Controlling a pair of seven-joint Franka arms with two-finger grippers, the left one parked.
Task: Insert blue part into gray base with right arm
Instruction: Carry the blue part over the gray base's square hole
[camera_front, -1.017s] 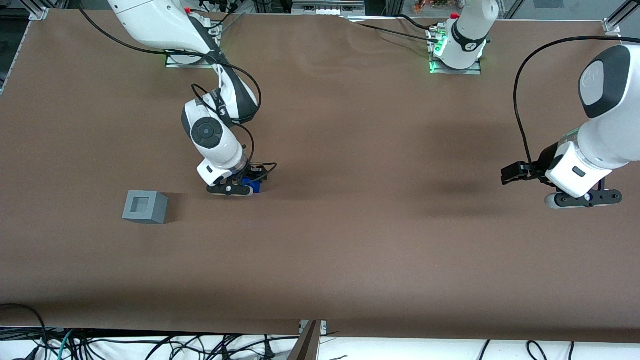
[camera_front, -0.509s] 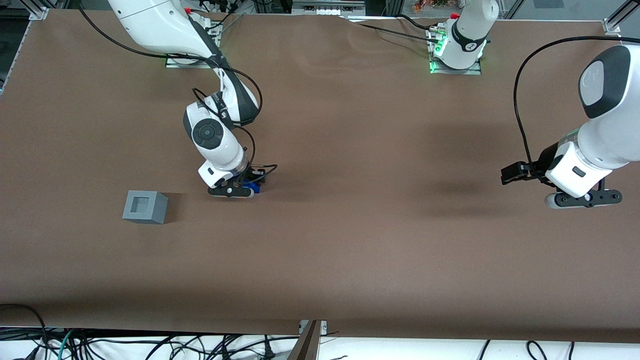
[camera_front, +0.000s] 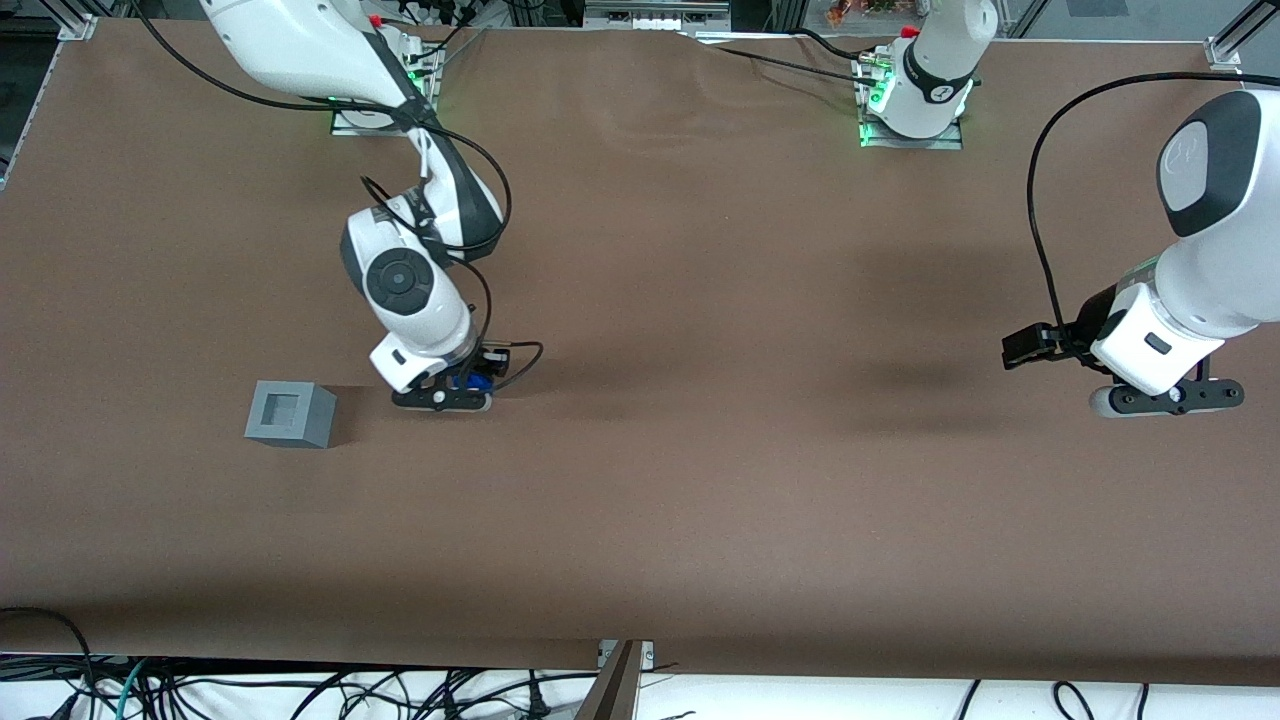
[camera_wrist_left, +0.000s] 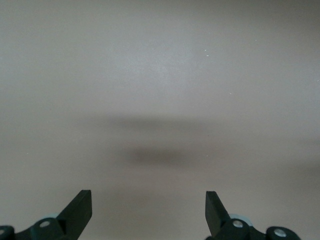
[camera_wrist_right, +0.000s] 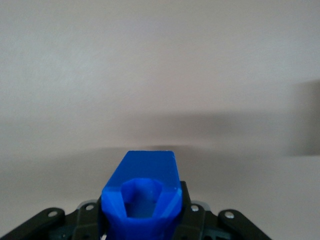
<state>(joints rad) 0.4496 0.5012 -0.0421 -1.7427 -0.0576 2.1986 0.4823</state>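
Observation:
The right arm's gripper (camera_front: 452, 392) hangs just above the brown table, shut on the blue part (camera_front: 468, 381), which shows only as a small blue patch under the wrist. In the right wrist view the blue part (camera_wrist_right: 142, 192) fills the gap between the black fingers (camera_wrist_right: 195, 220) and is lifted off the table. The gray base (camera_front: 288, 414), a light-grey cube with a square recess in its top, sits on the table beside the gripper, a short way off toward the working arm's end and slightly nearer the front camera.
The brown table (camera_front: 700, 480) spreads wide around both things. The arm bases stand at the table's edge farthest from the front camera. Cables hang below the near edge.
The right arm has just closed its gripper on the blue part. The base has not moved.

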